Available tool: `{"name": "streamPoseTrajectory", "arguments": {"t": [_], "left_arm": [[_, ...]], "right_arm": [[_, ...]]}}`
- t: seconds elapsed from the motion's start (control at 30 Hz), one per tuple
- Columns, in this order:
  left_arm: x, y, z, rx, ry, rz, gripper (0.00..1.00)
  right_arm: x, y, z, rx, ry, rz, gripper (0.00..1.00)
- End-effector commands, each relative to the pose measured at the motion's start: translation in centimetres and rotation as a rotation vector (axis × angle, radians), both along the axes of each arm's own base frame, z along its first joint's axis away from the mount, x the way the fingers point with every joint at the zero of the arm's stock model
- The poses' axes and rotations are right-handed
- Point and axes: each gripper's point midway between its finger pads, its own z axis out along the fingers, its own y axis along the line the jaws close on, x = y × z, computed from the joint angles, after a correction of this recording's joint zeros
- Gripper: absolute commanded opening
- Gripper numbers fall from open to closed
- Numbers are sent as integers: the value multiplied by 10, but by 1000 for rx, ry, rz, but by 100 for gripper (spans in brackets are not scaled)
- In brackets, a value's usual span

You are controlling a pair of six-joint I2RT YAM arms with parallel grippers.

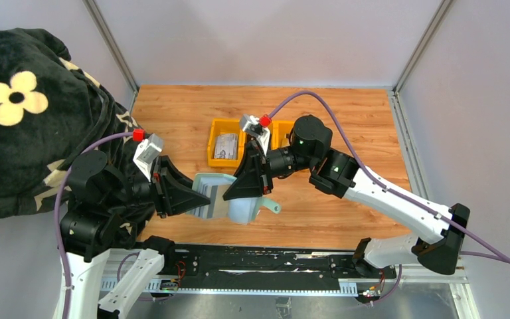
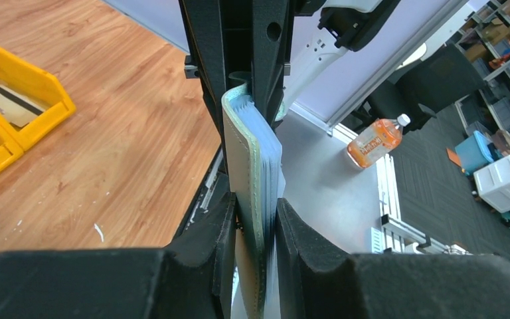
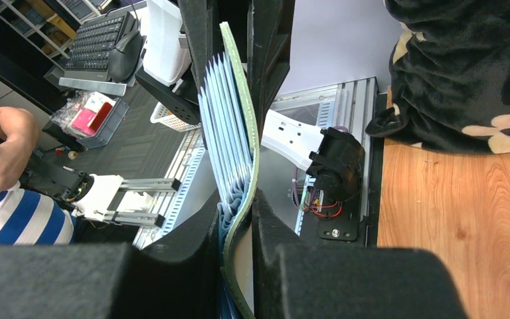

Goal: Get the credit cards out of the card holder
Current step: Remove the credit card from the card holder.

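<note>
The sage-green card holder (image 1: 239, 203) hangs open above the table's near edge, held between both grippers. My left gripper (image 1: 187, 197) is shut on its left end and my right gripper (image 1: 244, 186) on its right part. A beige, card-like surface (image 1: 222, 203) lies against it. In the left wrist view the holder (image 2: 255, 153) is edge-on between my jaws (image 2: 255, 229), its pale blue pockets fanned. In the right wrist view the holder (image 3: 236, 106) curves between my jaws (image 3: 239, 222), with a tan face (image 3: 242, 269) by one finger. A silver-grey card (image 1: 226, 143) lies in the tray.
A yellow tray (image 1: 214, 158) stands mid-table behind the grippers; it also shows in the left wrist view (image 2: 40, 86), holding a tan card (image 2: 0, 100). A black flowered blanket (image 1: 20, 119) covers the left side. The arms' black base rail (image 1: 252, 262) runs along the near edge.
</note>
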Motion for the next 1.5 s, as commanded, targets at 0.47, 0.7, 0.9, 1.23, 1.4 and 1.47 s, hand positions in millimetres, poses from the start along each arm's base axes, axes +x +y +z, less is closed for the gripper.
{"name": "streamPoseTrajectory", "arguments": {"t": [0.47,0.7,0.9,1.23,1.4,1.47], "left_arm": [[-8,0,8,-17,-38,-24,33],[2,1,6,-7,-50,22,16],[4,1,6,-8,-55,33,0],[17,11,6,54,-170,140,0],[29,23,11,100,-272,259,0],[27,23,12,95,-270,258,0]], "right_arm": [[-4,-16,8,49,-11,-1,0],[-13,-20,13,88,-30,47,0],[-18,-22,19,118,-42,76,0],[-17,-35,8,63,-62,20,61],[-12,-31,7,42,-52,1,69],[-13,-30,7,39,-46,11,67]]}}
